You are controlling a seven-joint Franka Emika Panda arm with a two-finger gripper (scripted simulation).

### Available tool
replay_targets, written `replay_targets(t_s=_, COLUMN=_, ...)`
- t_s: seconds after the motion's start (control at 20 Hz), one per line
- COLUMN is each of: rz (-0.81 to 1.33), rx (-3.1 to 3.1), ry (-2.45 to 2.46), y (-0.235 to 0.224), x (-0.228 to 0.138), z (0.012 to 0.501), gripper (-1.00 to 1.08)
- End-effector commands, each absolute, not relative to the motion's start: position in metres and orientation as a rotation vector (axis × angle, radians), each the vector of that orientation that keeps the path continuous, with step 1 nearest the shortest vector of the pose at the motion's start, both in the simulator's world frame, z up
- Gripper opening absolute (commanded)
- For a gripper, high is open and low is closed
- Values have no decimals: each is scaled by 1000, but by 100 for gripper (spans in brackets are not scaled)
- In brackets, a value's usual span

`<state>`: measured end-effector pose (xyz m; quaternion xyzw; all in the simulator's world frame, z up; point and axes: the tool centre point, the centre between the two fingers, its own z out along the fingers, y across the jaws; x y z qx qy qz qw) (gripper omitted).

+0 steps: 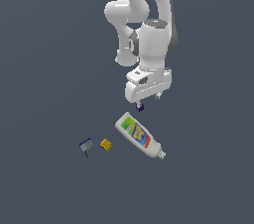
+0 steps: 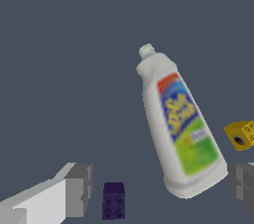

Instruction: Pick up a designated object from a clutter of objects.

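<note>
Purple cube (image 2: 113, 200): dark, studded, lying between the two grey fingers in the wrist view, nearer one finger (image 2: 78, 188), with a gap to each; in the exterior view it shows just under the fingertips.
Gripper (image 1: 148, 98): spread wide around the cube, not touching it, pointing down.
White bottle (image 1: 139, 135): on its side just beside the cube, colourful label up, cap pointing away from the arm.
Yellow block (image 1: 105, 144): near the bottle's base, apart from it.
Grey-and-blue item (image 1: 86, 145): just beyond the yellow block, towards the exterior view's left.
</note>
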<state>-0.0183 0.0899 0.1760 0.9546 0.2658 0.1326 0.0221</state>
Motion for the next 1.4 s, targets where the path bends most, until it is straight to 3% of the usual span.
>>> replay_targets(t_s=0.0, rz=354, rx=2972, ry=821, y=87, x=-27, z=153, gripper=100)
replay_targets(t_s=0.5, rz=90, rx=3025, ry=806, y=75, x=-76, z=54, gripper=100)
replay_targets(t_s=1.0, rz=0, rx=3038, ry=798, y=71, x=-96, z=22, gripper=100)
replay_targets(t_s=1.05, rz=0, rx=3038, ry=798, y=71, x=-96, z=22, gripper=-100)
replay_targets(t_s=1.35, rz=0, rx=3038, ry=798, y=71, x=-96, z=22, gripper=-100)
